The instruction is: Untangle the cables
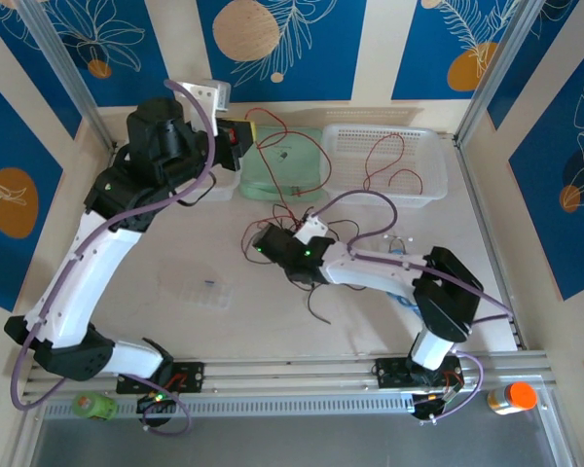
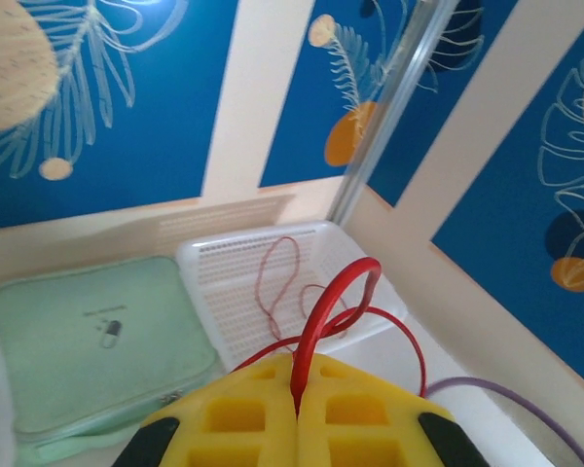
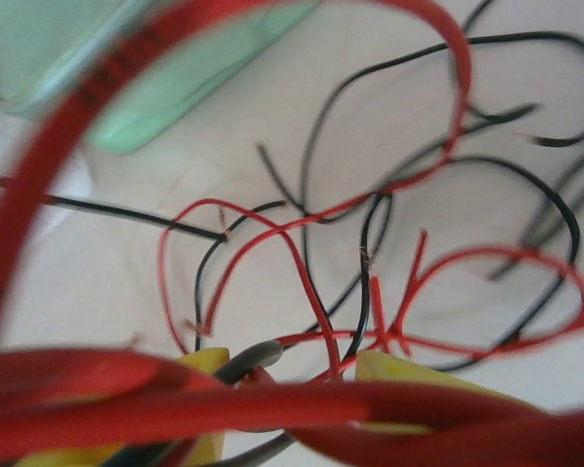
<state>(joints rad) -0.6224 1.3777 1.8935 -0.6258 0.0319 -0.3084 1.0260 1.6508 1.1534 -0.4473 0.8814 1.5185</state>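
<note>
The left gripper (image 2: 297, 379), high at the back, is clamped on 1 red cable (image 2: 333, 297) that slants down toward the tangle (image 3: 374, 304) at mid-table. The right gripper (image 3: 290, 375) is nearer, jaws apart around strands.

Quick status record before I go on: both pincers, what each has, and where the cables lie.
left pincer: shut on a red cable, held up near the back of the table
right pincer: low in the tangle, red and black strands between its fingers; grip unclear
tangle: red and black cables crossed on the table, in front of the green pouch
white basket: a thin red loop lies inside
</note>
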